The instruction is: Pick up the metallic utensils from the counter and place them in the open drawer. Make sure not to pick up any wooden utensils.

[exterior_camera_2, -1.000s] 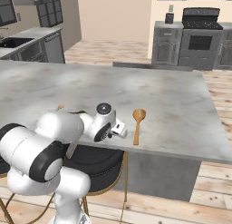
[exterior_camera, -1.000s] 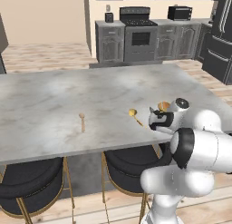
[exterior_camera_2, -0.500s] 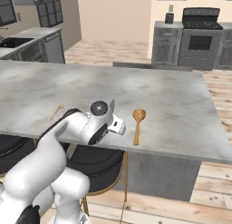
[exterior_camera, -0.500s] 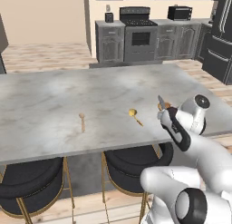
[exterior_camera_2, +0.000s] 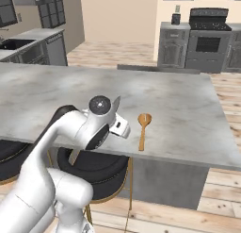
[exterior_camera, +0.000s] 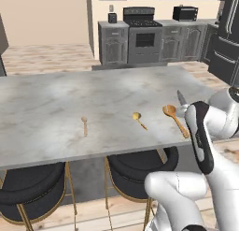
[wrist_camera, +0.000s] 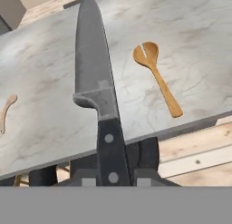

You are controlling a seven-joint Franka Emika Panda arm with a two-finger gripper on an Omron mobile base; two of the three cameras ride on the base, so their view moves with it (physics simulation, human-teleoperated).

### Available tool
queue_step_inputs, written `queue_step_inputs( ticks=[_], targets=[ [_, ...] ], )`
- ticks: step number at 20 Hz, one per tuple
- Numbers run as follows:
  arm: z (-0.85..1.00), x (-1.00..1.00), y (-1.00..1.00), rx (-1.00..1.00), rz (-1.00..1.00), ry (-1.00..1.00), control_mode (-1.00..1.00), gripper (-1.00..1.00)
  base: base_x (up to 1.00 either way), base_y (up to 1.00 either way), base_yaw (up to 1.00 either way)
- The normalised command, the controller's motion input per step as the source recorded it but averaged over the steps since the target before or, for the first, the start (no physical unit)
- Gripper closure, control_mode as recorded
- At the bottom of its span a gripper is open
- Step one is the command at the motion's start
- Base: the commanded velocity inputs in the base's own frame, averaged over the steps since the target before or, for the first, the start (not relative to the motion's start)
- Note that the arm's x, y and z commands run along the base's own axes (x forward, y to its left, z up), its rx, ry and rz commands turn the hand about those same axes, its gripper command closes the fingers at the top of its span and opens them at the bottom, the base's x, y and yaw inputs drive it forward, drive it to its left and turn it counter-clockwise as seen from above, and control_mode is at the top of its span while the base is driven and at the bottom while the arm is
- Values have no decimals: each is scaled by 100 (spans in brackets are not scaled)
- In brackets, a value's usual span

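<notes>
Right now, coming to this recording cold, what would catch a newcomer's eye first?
The black-handled knife with its pointed grey steel blade dominates the hand view, its handle clamped between the gripper fingers and its blade raised over the pale grey marbled stone counter. Next come the tan wooden pieces lying near the counter's front edge: a long round-bowled spoon, a smaller spoon-like piece and a thin little spoon.
</notes>
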Motion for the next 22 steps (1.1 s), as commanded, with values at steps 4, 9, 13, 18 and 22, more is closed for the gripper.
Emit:
queue_step_inputs(
  ticks=[4,9,13,18,22],
  targets=[
    [51,-92,0,0,0,0,-100,100,0,0,0],
    [71,-100,0,0,0,-2,-100,100,0,0,0],
    [92,-89,0,0,0,-5,-100,100,0,0,0],
    [37,-31,-1,0,0,-1,100,100,-5,-21,0],
    [0,0,0,0,0,0,100,100,-60,-98,0]
  ],
)
